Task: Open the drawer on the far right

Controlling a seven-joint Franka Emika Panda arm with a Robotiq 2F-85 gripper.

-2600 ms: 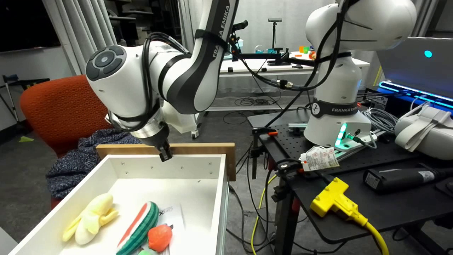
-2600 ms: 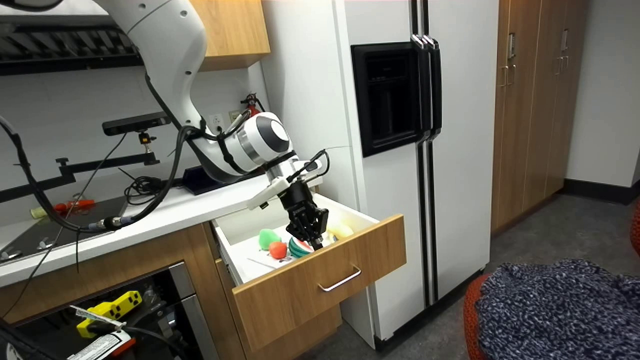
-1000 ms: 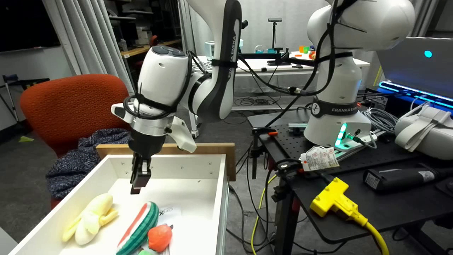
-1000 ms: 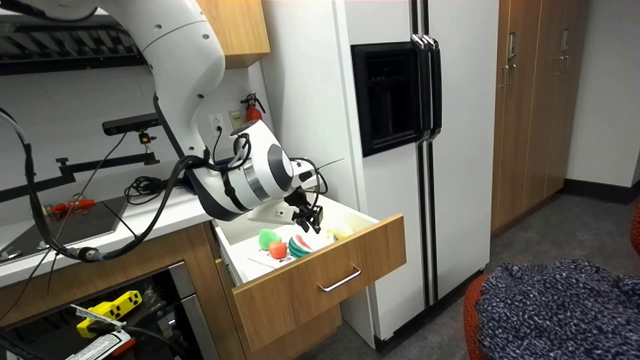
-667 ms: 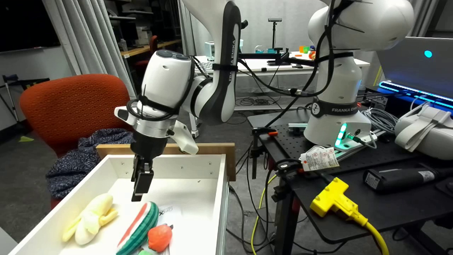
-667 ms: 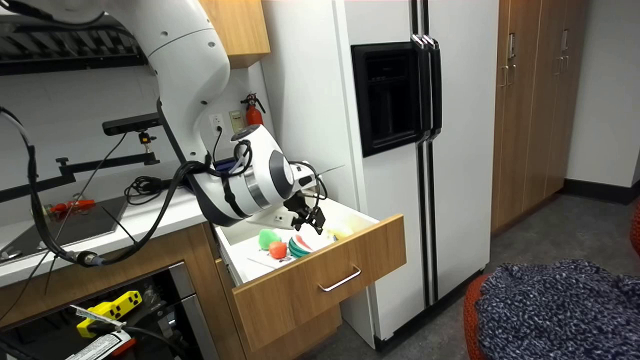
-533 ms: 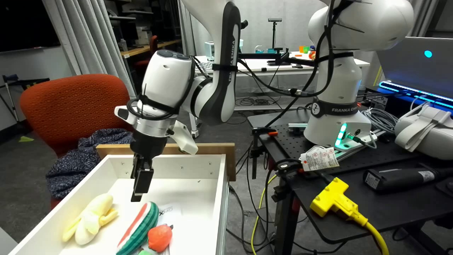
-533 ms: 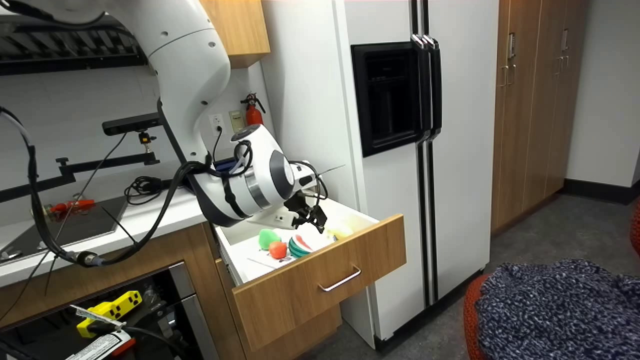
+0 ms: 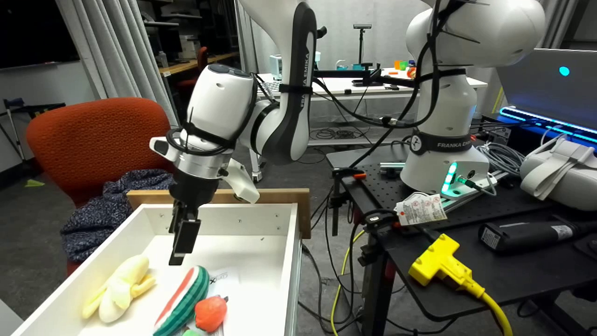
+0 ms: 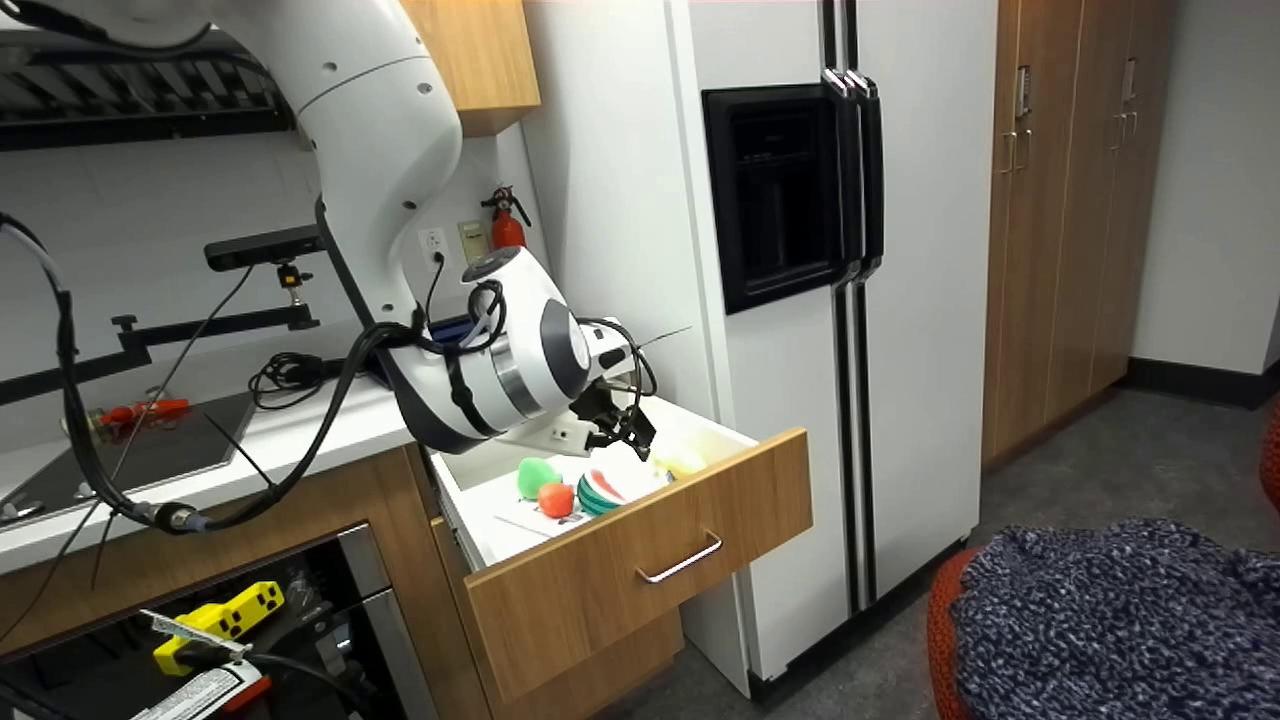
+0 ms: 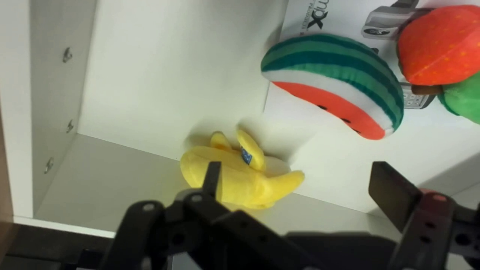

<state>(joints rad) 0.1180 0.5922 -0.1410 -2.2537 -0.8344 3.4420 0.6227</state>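
Drawer (image 10: 600, 600): open, past the front edge of the worktop (image 10: 375, 412).
My hand (image 11: 300, 185): it is wide, over this drawer.

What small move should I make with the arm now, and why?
I'd probably lift the gripper gently, clear of the drawer, which already stands pulled out in both exterior views. The open jaws grip nothing, and the yellow plush toy and watermelon toy inside might get nudged.
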